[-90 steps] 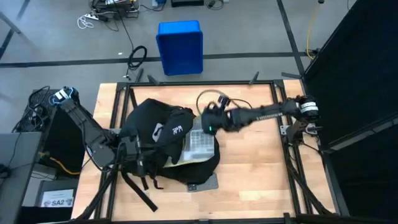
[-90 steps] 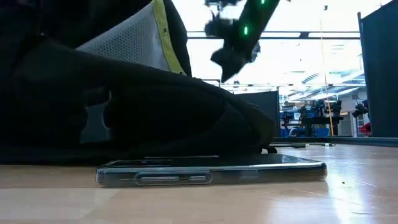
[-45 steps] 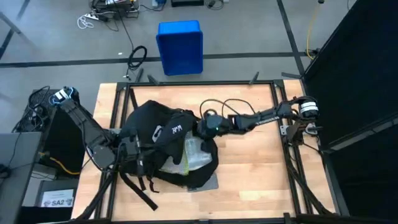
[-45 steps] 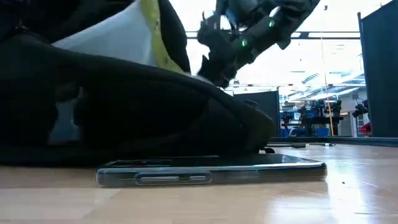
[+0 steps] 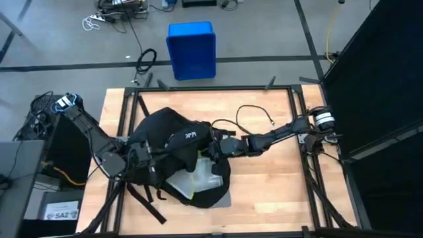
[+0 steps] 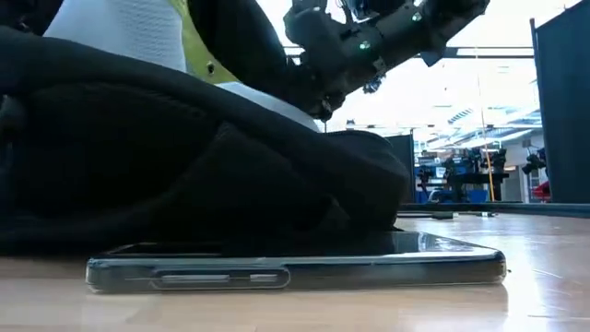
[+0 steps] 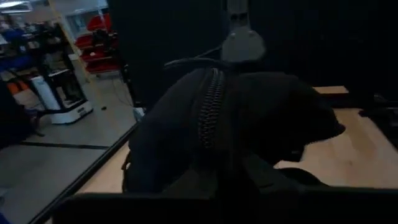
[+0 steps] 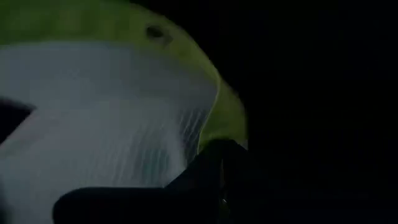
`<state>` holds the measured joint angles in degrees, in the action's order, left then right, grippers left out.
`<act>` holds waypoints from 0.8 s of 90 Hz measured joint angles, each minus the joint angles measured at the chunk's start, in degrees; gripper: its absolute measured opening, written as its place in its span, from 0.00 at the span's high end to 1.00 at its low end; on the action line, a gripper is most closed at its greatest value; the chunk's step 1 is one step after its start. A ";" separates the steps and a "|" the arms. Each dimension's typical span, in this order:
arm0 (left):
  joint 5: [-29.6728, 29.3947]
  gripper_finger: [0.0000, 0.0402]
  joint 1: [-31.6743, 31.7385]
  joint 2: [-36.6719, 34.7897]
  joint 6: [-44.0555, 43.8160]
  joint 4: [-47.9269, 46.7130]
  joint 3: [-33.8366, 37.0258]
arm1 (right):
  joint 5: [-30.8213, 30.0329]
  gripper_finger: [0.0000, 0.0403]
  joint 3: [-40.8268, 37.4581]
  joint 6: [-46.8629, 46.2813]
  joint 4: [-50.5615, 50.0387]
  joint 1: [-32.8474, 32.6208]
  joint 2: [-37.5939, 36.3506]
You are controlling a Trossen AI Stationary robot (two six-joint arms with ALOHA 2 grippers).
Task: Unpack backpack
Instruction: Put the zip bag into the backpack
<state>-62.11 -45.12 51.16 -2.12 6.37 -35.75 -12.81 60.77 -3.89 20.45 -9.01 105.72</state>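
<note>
Right gripper (image 5: pixel 213 149) is pushed into the mouth of the backpack (image 5: pixel 165 132), its arm stretched across from the table's right edge; whether its fingers are apart or together cannot be told, since the fabric hides them from above and the right wrist view shows only yellow-green lining (image 8: pixel 211 93) and the pack's pale mesh close ahead. Left gripper (image 5: pixel 135 157) sits against the left flank of the backpack among the straps; the left wrist view shows the zipper seam (image 7: pixel 210 109) just ahead, but a grip cannot be confirmed.

Backpack lies on its side at left-centre of the wooden table (image 5: pixel 264 192), opening turned toward the right and near edge, lining exposed.

Contents: only the pack's own whitish mesh lining (image 5: pixel 192 177) shows inside the opening. Nothing else inside can be made out.

Outside: a flat phone in a clear case (image 6: pixel 295 266) lies on the table, touching the near edge of the pack.

Judgement: unpacking is at an early-to-middle stage.

Blue plastic box (image 5: pixel 192 47) stands on the floor beyond the table.
</note>
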 joint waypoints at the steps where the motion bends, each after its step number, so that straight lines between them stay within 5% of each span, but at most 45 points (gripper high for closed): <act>1: 0.33 1.00 0.05 0.00 0.14 0.13 0.00 | -0.40 1.00 0.05 0.08 0.41 0.13 0.08; 33: 1.43 1.00 0.15 0.00 0.39 -0.59 0.00 | -7.08 0.88 0.05 14.03 7.35 -2.66 0.54; 48: 1.43 1.00 0.15 0.00 0.41 -0.59 0.00 | -16.36 0.70 0.03 18.93 9.96 -6.70 0.54; 72: 0.94 1.00 0.20 0.00 0.58 0.11 0.00 | -21.57 0.35 0.05 19.39 19.69 -10.19 0.54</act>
<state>-61.17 -44.93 51.16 -1.54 6.48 -35.75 -34.38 60.82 15.50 40.14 -19.20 106.26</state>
